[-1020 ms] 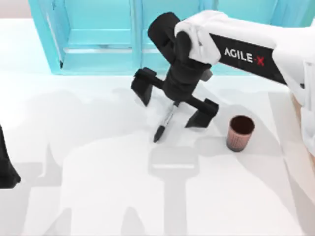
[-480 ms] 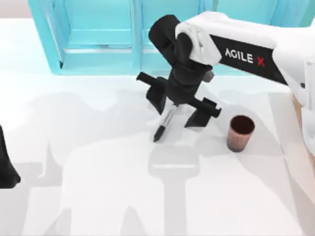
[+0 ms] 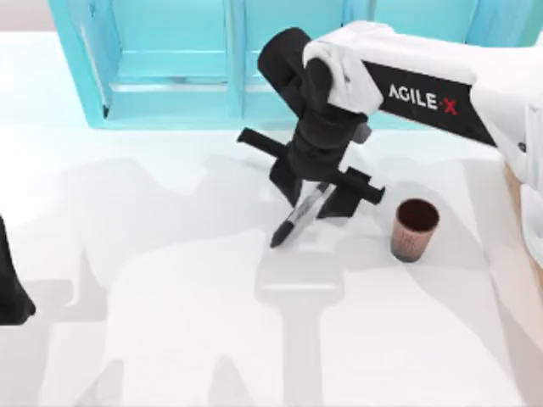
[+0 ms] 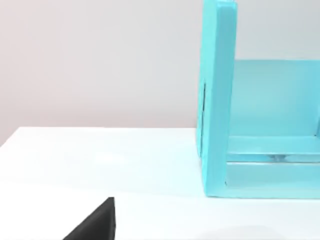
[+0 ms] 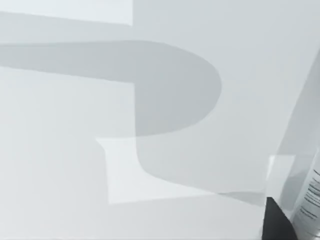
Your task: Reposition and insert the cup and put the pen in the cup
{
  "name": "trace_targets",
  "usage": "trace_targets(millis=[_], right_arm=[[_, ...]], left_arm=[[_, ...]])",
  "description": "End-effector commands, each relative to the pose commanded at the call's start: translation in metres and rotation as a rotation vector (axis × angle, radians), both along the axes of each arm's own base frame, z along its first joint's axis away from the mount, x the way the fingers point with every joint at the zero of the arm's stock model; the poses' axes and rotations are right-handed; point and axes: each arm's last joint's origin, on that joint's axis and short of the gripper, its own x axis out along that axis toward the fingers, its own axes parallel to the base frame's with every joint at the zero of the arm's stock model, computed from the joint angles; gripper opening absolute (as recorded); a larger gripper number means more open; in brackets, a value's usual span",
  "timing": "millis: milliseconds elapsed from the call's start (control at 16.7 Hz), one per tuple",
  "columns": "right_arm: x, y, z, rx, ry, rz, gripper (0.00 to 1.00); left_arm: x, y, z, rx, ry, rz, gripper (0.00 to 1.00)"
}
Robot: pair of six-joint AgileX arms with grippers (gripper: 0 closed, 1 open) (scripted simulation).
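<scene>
The pen (image 3: pixel 299 219) is a slim black marker with a pale grey barrel. It slants across the middle of the table with its dark tip toward the front left. My right gripper (image 3: pixel 316 192) reaches down over its upper end, fingers shut on the barrel. In the right wrist view the labelled grey barrel of the pen (image 5: pixel 310 200) runs beside a black finger (image 5: pixel 275 222). The cup (image 3: pixel 414 227) is a reddish-brown tumbler, standing upright and apart to the right of the gripper. My left gripper (image 3: pixel 10 292) stays parked at the table's left edge.
A turquoise open-fronted cabinet (image 3: pixel 170 68) spans the back of the table, just behind my right arm, and its side wall (image 4: pixel 217 100) stands in the left wrist view. White tabletop (image 3: pixel 254 339) stretches in front of the pen and cup.
My right gripper's fingers have drawn together onto the pen. The pen has swung to a flatter slant, its upper end shifting right; the cup and left arm have not moved.
</scene>
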Motion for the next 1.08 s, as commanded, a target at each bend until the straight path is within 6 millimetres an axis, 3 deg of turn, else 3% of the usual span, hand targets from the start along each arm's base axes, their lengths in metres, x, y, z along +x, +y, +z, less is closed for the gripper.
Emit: trace_targets(millis=[120, 180, 360, 720, 900, 1080], right_arm=[[0.000, 0.000, 0.000, 0.000, 0.000, 0.000, 0.00], [-0.005, -0.011, 0.034, -0.037, -0.021, 0.020, 0.00], [-0.014, -0.009, 0.044, -0.039, -0.016, 0.017, 0.00], [-0.081, -0.009, 0.121, -0.026, -0.036, 0.015, 0.00], [-0.104, -0.010, 0.133, -0.036, -0.022, 0.020, 0.00], [-0.105, -0.010, 0.134, -0.037, -0.021, 0.020, 0.00]], left_arm=[[0.000, 0.000, 0.000, 0.000, 0.000, 0.000, 1.00], [0.000, 0.000, 0.000, 0.000, 0.000, 0.000, 1.00], [0.000, 0.000, 0.000, 0.000, 0.000, 0.000, 1.00], [0.000, 0.000, 0.000, 0.000, 0.000, 0.000, 1.00], [0.000, 0.000, 0.000, 0.000, 0.000, 0.000, 1.00], [0.000, 0.000, 0.000, 0.000, 0.000, 0.000, 1.00]])
